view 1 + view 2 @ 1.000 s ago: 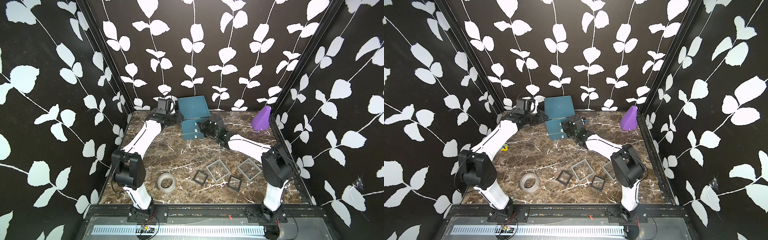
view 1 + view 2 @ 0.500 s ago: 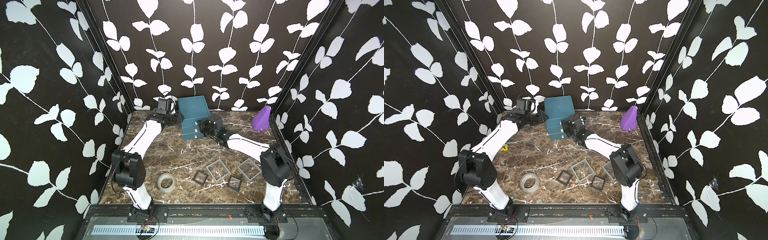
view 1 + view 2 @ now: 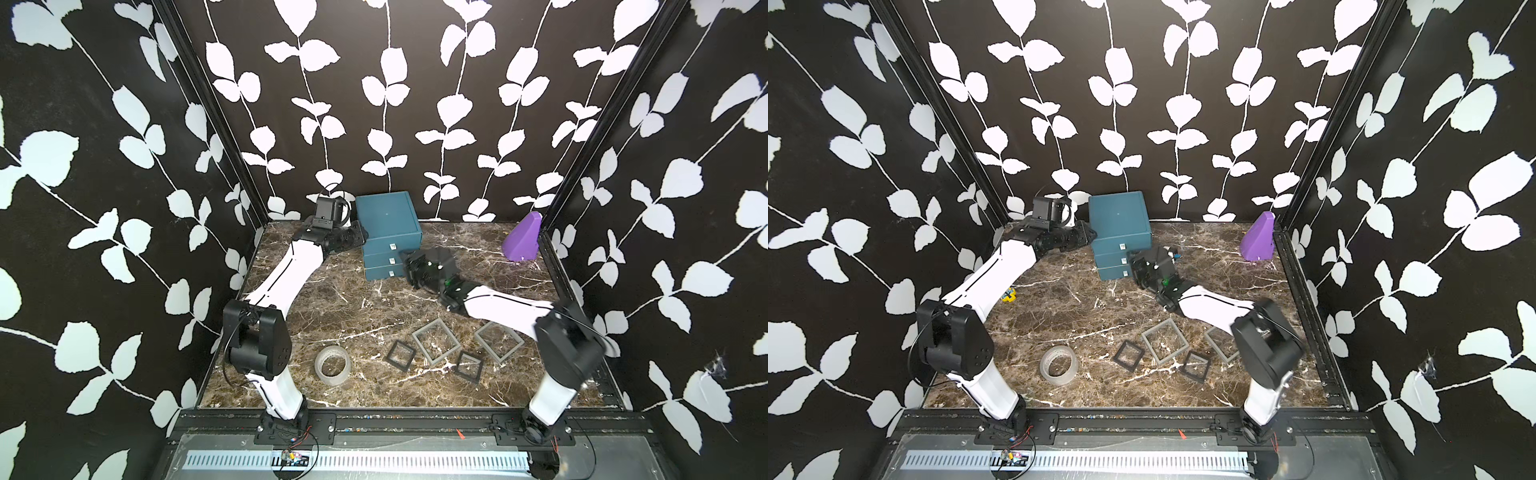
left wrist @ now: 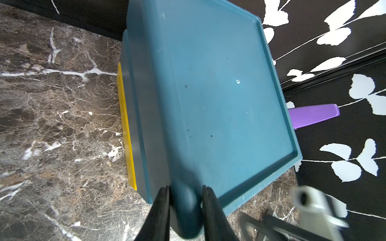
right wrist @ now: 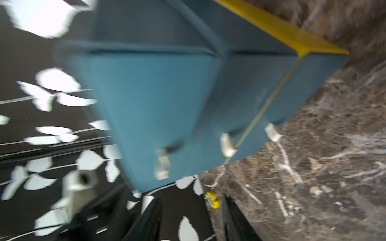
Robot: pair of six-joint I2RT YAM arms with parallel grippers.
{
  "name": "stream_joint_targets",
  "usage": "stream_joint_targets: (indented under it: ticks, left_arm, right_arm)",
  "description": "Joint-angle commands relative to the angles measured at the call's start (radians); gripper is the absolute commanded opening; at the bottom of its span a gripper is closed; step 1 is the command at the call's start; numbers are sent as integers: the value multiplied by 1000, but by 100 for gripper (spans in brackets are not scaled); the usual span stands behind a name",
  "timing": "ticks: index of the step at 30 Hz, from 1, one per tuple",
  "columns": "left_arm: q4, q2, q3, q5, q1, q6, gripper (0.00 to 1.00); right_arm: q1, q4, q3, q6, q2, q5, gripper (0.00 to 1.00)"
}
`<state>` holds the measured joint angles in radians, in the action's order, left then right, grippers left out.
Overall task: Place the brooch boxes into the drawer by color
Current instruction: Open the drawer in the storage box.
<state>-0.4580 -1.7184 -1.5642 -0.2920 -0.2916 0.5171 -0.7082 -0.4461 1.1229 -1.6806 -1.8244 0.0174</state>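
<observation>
Locate the drawer at upper centre of both top views, standing on the marble table against the back wall, with none of its three levels visibly pulled open. Note the three white pull tabs stacked down its front face.

Find four brooch boxes lying flat at lower right of centre, well apart from the drawer: grey box, grey box, black box, black box. No yellow box identifiable in any view. Small yellow item beside the left arm: too small to identify.

Judged step: opening one level by its tab for the next colour.
- Centre the fingertips on a single tab.
- Close fully before pulling.
- Draw straight out along the level's travel, never upward.
- Brace the chest throughout to prevent sliding.
- Confirm alignment in a top view, given the blur in the right wrist view.

Left gripper: clenched on a corner of the drawer's body, at bottom centre of the left wrist view.

Right gripper: parted to a moderate gap, empty, touching nothing visible, just in front of the tabs.

Disregard the tape roll at lower left of centre and the purple wedge at upper right.
</observation>
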Motion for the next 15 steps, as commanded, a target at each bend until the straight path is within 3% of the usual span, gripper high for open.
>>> stream_joint_targets:
  ticks: [1, 15]
  left_arm:
    - [-57, 9, -3, -48, -23, -24, 24]
    - [-60, 6, -14, -58, -24, -32, 23]
  right_arm:
    - [-5, -154, 33, -109, -83, 19, 45]
    - [10, -219, 100, -77, -205, 10, 46]
